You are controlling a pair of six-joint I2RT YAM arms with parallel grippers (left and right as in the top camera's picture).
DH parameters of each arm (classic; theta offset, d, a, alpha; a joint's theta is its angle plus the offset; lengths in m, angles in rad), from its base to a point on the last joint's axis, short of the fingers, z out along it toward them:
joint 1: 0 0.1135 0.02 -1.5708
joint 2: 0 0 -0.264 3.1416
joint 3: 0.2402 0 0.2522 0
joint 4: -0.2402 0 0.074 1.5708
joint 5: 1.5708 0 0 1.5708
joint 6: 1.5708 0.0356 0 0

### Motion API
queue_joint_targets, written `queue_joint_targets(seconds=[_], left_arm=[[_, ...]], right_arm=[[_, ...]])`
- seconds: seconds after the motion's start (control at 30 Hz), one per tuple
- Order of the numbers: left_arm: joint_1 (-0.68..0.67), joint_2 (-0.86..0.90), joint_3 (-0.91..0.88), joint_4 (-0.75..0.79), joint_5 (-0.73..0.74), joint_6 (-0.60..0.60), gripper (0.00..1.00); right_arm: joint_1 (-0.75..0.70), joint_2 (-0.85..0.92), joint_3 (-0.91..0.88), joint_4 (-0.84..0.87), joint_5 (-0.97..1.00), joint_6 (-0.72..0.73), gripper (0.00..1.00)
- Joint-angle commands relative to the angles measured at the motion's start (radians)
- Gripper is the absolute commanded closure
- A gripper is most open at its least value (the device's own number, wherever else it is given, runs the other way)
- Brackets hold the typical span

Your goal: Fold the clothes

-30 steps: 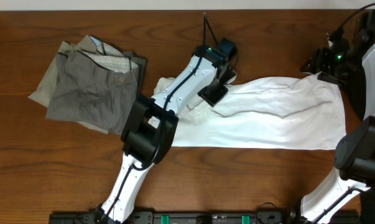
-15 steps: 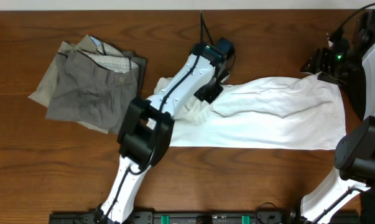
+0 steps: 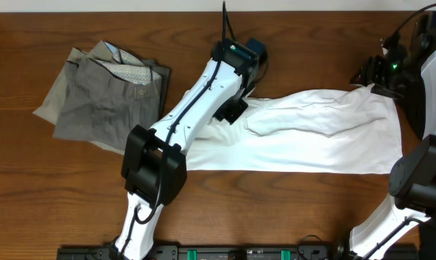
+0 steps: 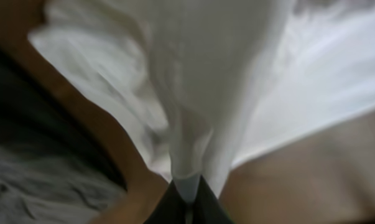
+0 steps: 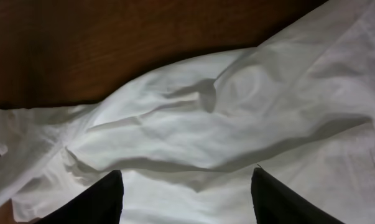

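My left end effector [image 4: 188, 198], clenched on a thin ridge of the large white cotton T-shirt [image 3: 311, 141], could lose it if I pull.

White arm shells [image 3: 203, 94], black joints [image 3: 154, 162], black right gripper [image 5: 188, 196].

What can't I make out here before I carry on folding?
- Overhead: the left arm covers the left jaws and that end of the shirt.
- Left wrist: blurred; which part of the shirt the shut jaws pinch is unclear.
- Overhead: the right jaws are lost in dark hardware at the edge; shirt contact unclear.
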Motion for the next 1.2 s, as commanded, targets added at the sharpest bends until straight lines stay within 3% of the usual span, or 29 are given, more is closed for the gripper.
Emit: queue_joint_targets(seconds=[0.0, 0.03, 0.07, 0.17, 0.33, 0.67, 0.73, 0.9, 1.17], left_arm=[[0.003, 0.001, 0.008, -0.031, 0.051, -0.009, 0.87], [0.003, 0.001, 0.008, -0.037, 0.051, -0.009, 0.83], [0.003, 0.001, 0.008, -0.040, 0.051, -0.009, 0.68], [0.003, 0.001, 0.008, -0.036, 0.047, -0.008, 0.43], [0.003, 0.001, 0.008, 0.093, 0.029, 0.031, 0.29], [0.039, 0.051, -0.100, 0.459, 0.101, 0.071, 0.29], [0.053, 0.068, -0.101, 0.486, 0.118, 0.072, 0.30], [0.090, 0.100, -0.101, 0.529, 0.271, 0.106, 0.44], [0.112, 0.144, -0.103, 0.532, 0.362, 0.124, 0.45]], right_arm=[[0.002, -0.019, 0.011, 0.000, 0.003, -0.012, 0.36], [0.002, -0.019, 0.011, 0.000, 0.006, -0.012, 0.36], [0.002, -0.019, 0.011, -0.001, 0.006, -0.012, 0.35], [0.001, -0.019, 0.011, 0.000, 0.006, -0.012, 0.36], [0.001, -0.019, 0.011, 0.010, 0.006, -0.012, 0.34], [0.001, -0.019, 0.011, 0.008, 0.005, -0.012, 0.34], [0.001, -0.019, 0.011, 0.010, 0.005, -0.011, 0.34], [0.002, -0.019, 0.011, 0.010, 0.005, -0.011, 0.35], [0.002, -0.019, 0.011, 0.008, 0.005, -0.011, 0.36]])
